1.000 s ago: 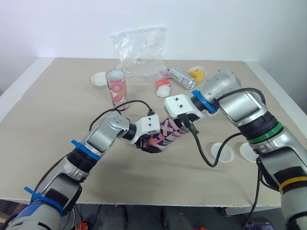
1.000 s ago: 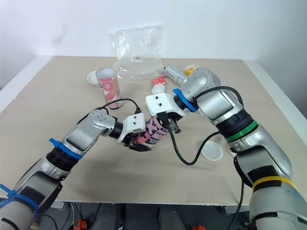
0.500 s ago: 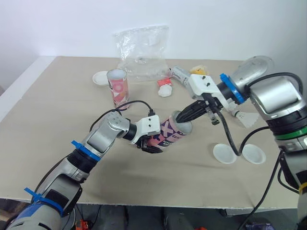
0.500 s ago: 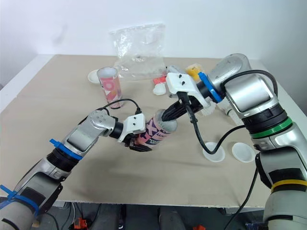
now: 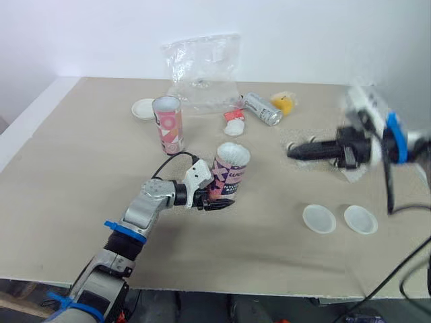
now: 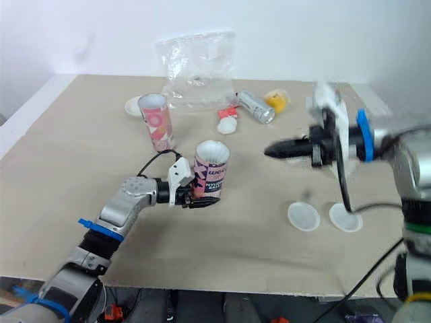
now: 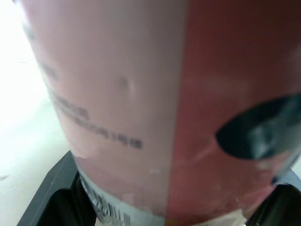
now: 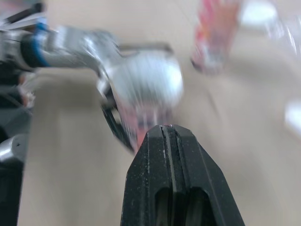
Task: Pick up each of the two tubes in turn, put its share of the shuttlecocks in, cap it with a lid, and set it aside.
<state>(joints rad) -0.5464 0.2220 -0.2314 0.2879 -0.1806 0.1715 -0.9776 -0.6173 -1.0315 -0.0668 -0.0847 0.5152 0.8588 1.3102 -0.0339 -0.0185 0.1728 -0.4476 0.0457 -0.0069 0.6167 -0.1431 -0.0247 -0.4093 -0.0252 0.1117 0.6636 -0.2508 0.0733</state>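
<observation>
- The left gripper (image 5: 214, 199) has its jaws clamped on the lower part of the pink tube (image 5: 229, 172). The tube stands upright near the middle of the table (image 5: 81, 175), with white shuttlecock feathers (image 5: 233, 154) showing at its mouth.
- The tube looks like thin printed card, so it is probably light and stiff along its length but easy to dent at the open rim. Its glossy wrap may slip, so a firm, not hard, hold low on the body seems best.
- The feathers are likely fragile, so a lid should go straight down onto the rim rather than at a tilt.
- The right gripper (image 5: 301, 152) hangs in the air to the right of the tube, well apart from it. Its fingers are pressed together with nothing between them.
- Two white lids (image 5: 318, 219) lie flat side by side at the near right. Being thin and flat, they will probably need a pinch at the edge.
- Nothing lies between the lids and the held tube.
- The second tube (image 5: 168, 124) stands upright to the far left, apart from the held one. A third lid (image 5: 143, 108) lies just beyond it.
- Along the far side are a clear plastic bag (image 5: 202, 70), a silver can (image 5: 261, 109) on its side, a yellow item (image 5: 284, 102) and a small red-and-white piece (image 5: 234, 124), possibly a shuttlecock. All are out of the way.
</observation>
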